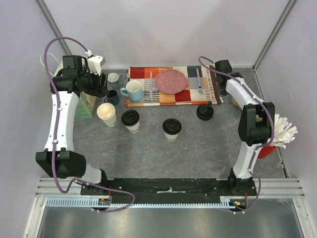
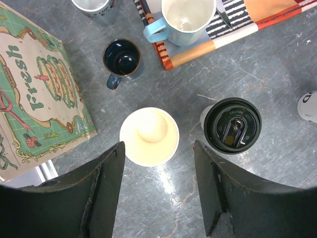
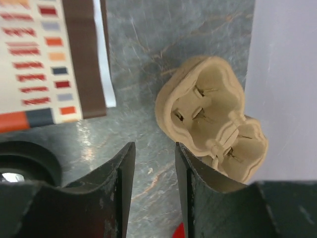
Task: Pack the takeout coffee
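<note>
1. Hovering above the lidless paper cup (image 2: pixel 149 135), the left tool (image 2: pixel 159 146) is spread wide and grips nothing; the cup stands on the counter (image 2: pixel 257 69) beside a lidded cup (image 2: pixel 233 125). Coming down off-centre, a finger could catch the rim and topple it.
2. Squeezing hard could buckle its bare wall, with no lid to stiffen it.
3. The right tool (image 3: pixel 154 148), fingers narrowly apart and empty, points just beside the pulp carrier (image 3: pixel 210 116); a careless push could jam that against the side wall (image 3: pixel 287 74) rather than catch it.
</note>
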Robot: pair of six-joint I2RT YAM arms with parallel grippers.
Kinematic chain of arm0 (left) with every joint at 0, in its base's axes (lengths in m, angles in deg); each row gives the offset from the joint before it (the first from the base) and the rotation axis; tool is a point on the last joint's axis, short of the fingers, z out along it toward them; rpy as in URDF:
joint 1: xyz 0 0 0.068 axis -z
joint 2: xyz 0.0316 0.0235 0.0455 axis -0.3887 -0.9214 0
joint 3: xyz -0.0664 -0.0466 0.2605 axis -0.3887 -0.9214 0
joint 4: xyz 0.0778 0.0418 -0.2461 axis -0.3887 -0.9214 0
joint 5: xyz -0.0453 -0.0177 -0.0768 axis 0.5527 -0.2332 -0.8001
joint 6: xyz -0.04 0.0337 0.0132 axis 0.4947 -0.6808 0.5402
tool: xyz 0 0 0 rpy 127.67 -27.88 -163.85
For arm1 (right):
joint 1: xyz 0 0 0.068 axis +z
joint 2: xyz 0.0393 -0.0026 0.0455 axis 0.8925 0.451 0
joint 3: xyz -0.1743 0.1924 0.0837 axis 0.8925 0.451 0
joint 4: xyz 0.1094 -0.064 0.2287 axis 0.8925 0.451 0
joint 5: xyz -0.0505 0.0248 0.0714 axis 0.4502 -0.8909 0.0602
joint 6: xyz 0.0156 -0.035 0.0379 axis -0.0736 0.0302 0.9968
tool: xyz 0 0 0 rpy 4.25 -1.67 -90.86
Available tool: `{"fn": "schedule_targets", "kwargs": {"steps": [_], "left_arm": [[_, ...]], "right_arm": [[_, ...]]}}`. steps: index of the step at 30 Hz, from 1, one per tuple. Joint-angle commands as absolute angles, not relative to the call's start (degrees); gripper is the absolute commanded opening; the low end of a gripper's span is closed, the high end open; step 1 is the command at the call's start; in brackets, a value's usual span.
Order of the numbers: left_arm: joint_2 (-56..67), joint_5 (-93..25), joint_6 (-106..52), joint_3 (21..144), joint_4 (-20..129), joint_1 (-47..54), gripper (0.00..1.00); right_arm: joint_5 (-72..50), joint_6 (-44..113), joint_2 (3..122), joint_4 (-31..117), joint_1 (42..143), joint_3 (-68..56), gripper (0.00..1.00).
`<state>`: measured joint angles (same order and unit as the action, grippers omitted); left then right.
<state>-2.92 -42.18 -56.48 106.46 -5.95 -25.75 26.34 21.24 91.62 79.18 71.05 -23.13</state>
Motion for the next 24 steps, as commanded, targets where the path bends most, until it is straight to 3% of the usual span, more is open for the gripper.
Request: {"fn": "schedule_targets", "kwargs": {"steps": [1,3,7,11,19,24], "left_arm": [[-3.9,-42.2,-56.5,108.6,-6.5,-25.9,0.64],[-4.1,-42.4,-56.7,108.6,-6.8,-25.8,0.64],[-5.1,-42.7,-57.0,109.2,-7.0,-25.9,0.64],[-6.0,-42.7,-57.2,109.8,-7.1,-25.8,0.63],[-6.6,-42.8,-57.4,109.9,-7.0,-25.9,0.63],[-6.6,-42.8,-57.6,109.9,-7.0,-25.8,0.62]], "right_arm": [[20.7,15.4,94.2,82.4,66.0,-25.2,0.48],[19.3,15.1,95.3,82.5,64.8,-25.3,0.55],[16.7,14.4,96.8,82.6,63.5,-27.3,0.57],[15.1,13.0,98.1,83.1,61.9,-27.9,0.51],[16.4,13.0,99.7,84.5,60.4,-29.1,0.48],[14.7,12.8,100.7,85.3,60.0,-30.1,0.34]]}}
